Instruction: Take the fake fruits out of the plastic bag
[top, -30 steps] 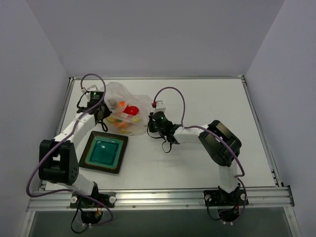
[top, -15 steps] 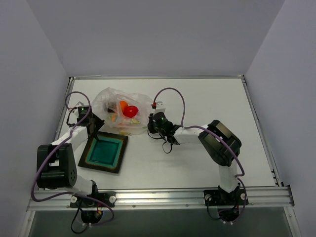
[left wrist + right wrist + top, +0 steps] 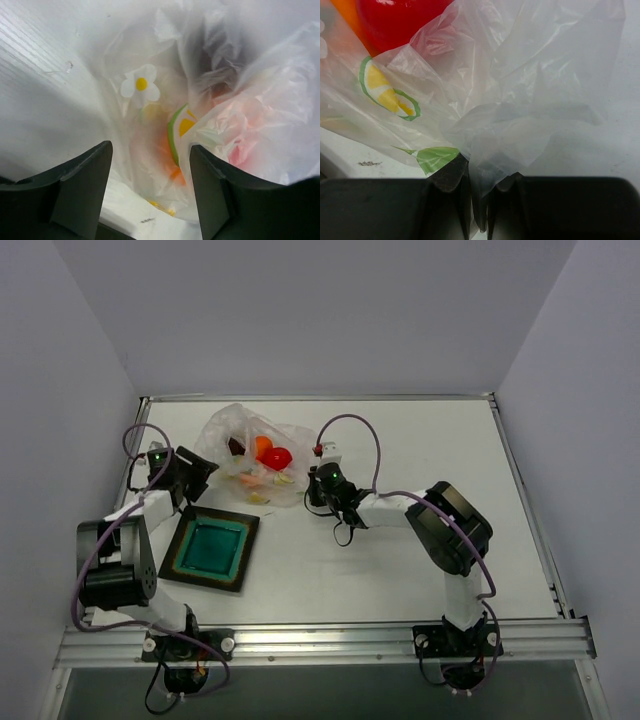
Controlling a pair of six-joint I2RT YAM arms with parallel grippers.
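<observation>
On the table, the crumpled plastic bag lies toward 11 o'clock. The teal dish sits near it, at the bag's 7 o'clock. My right gripper is clenched on the bag's film at its 4 o'clock edge. My left gripper stands released at its 9 o'clock edge. The fake fruits, red, orange and dark, are inside the bag.

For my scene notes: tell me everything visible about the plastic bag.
The plastic bag is thin, clear, wrinkled film printed with citrus slices, leaves and a white flower. It lies crumpled on the table beyond the teal dish, with red, orange and dark fruits inside. The right end effector pinches a fold of it; the open left end effector faces it.
</observation>
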